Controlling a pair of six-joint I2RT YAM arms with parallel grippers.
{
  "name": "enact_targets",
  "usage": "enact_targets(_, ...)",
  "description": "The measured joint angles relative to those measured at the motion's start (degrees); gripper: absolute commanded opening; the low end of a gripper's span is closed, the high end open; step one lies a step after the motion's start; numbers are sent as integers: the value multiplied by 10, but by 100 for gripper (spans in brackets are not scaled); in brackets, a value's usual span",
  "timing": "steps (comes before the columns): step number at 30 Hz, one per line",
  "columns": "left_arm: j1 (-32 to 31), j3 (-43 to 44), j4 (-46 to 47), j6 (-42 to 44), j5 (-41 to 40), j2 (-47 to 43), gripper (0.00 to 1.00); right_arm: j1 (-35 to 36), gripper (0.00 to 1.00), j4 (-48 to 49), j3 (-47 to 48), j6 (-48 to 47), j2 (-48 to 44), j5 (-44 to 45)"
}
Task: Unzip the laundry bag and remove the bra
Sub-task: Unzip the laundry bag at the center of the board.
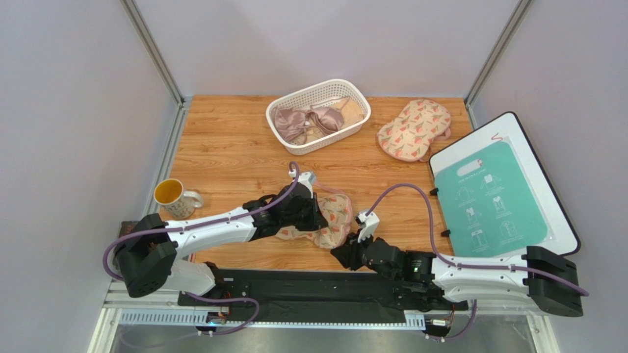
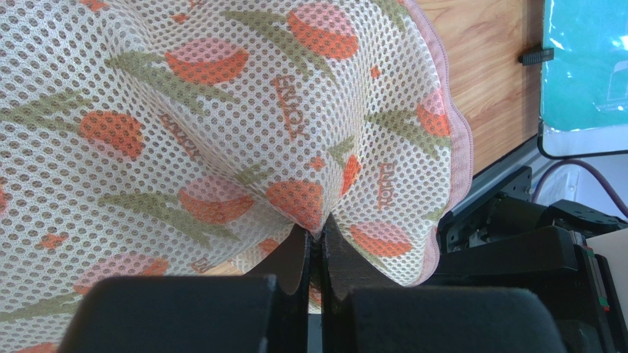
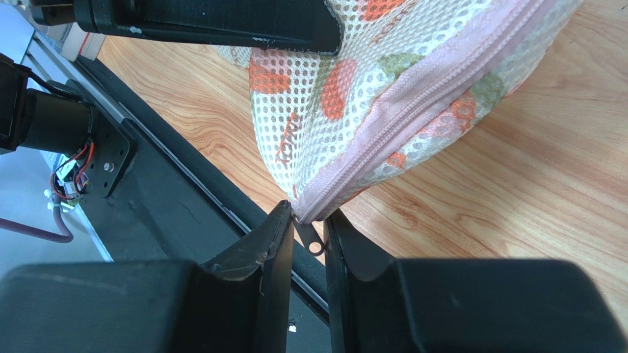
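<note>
Right gripper (image 3: 309, 220), lower centre of the overhead view: jaws narrowly parted, with the zip pull (image 3: 313, 241) in the gap at the near corner of the laundry bag (image 1: 337, 217). Left gripper (image 2: 317, 234): clenched on a fold of the bag's mesh, which puckers at the pinch. The bag lies mid-frame on the bench (image 1: 236, 147), its visible pink zip closed. Upper centre: white basket (image 1: 318, 114) holding a mauve-pink bra (image 1: 295, 121). Upper right: second floral bag (image 1: 414, 129).
</note>
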Motion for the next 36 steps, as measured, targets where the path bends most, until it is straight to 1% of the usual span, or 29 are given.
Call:
enact_targets(3, 0, 0, 0, 7, 0, 0, 0, 0, 24, 0, 0, 0, 0, -2)
enact_targets(6, 0, 0, 0, 13, 0, 0, 0, 0, 18, 0, 0, 0, 0, -2)
enact_targets(9, 0, 0, 0, 15, 0, 0, 0, 0, 0, 0, 0, -1, 0, -4)
enact_targets(15, 0, 0, 0, 23, -3, 0, 0, 0, 0, 1, 0, -1, 0, -8)
enact_targets(20, -1, -5, 6, 52, -9, 0, 0, 0, 0, -1, 0, 0, 0, -8)
enact_targets(25, -15, -10, 15, 110, -25, 0, 0, 0, 0, -21, 0, 0, -12, -7)
enact_targets(36, -34, -32, 53, 229, -13, 1, 1, 0, 0, -90, 0, -1, -79, 0)
